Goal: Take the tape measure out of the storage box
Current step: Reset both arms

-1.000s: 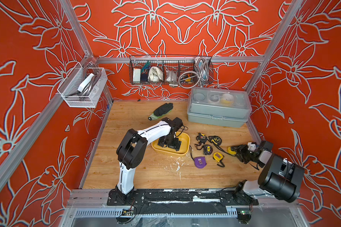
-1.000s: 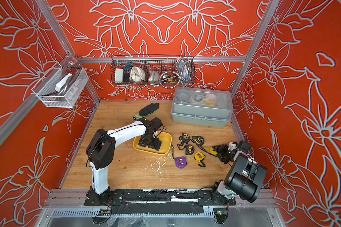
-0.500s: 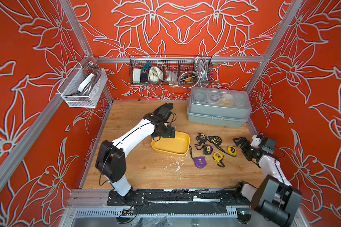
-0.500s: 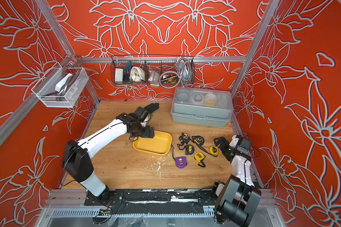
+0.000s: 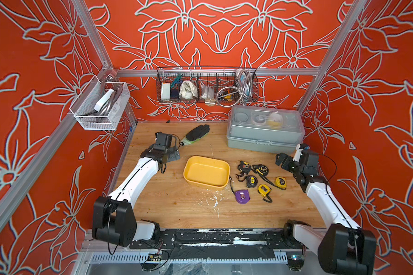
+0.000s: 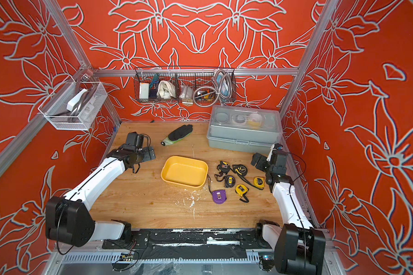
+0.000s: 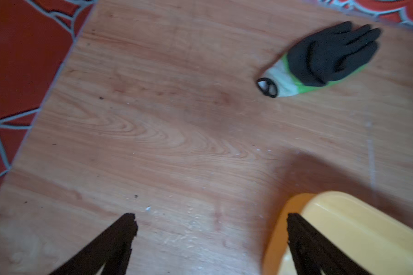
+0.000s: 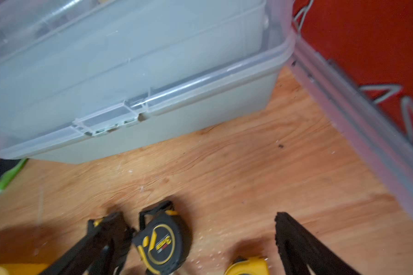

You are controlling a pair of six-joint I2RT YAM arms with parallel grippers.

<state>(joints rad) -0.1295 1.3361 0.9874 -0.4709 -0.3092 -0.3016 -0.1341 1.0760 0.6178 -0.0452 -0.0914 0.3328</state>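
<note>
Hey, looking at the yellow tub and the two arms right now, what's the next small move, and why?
Probably just draw both arms back to rest. The yellow storage box looks empty, six tape measures lie on the wooden table beside it, and the left gripper and right gripper both have open jaws holding nothing.

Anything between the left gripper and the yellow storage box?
Nothing visible: only bare table lies between the open left gripper and the storage box. The box is empty; the tape measures lie outside it.
</note>
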